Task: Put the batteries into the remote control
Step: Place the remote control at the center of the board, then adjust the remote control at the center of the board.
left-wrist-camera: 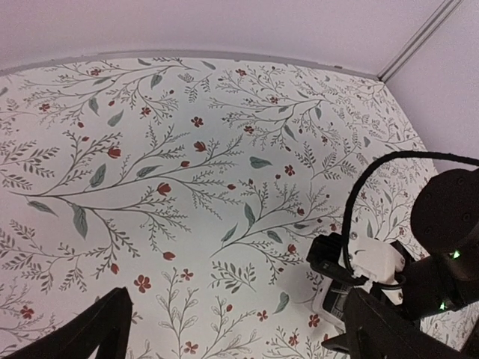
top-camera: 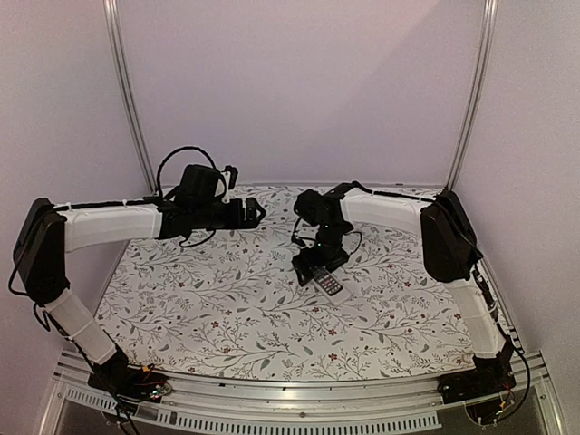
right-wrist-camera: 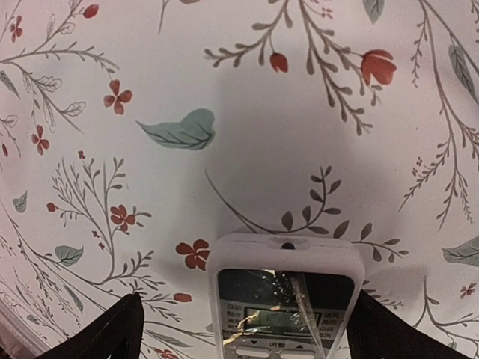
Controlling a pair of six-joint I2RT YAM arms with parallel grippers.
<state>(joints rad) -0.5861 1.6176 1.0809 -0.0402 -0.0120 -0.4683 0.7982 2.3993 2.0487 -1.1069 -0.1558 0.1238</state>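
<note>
The remote control (top-camera: 329, 284) lies face up on the floral table, white body with a dark front and buttons. In the right wrist view the remote (right-wrist-camera: 284, 299) sits between my right gripper's fingers, its top end pointing away. My right gripper (right-wrist-camera: 245, 301) is open and straddles the remote; it shows in the top view (top-camera: 314, 266) just above the remote's far end. My left gripper (top-camera: 256, 212) is open and empty, held above the table to the left of the right gripper (left-wrist-camera: 238, 295). The remote (left-wrist-camera: 330, 298) peeks out under the right gripper there. The batteries are not in view.
The floral tablecloth (top-camera: 227, 299) covers the whole table. Pale walls and metal frame posts (top-camera: 127, 100) close off the back and sides. The right arm's black wrist and cable (left-wrist-camera: 441, 247) fill the right of the left wrist view.
</note>
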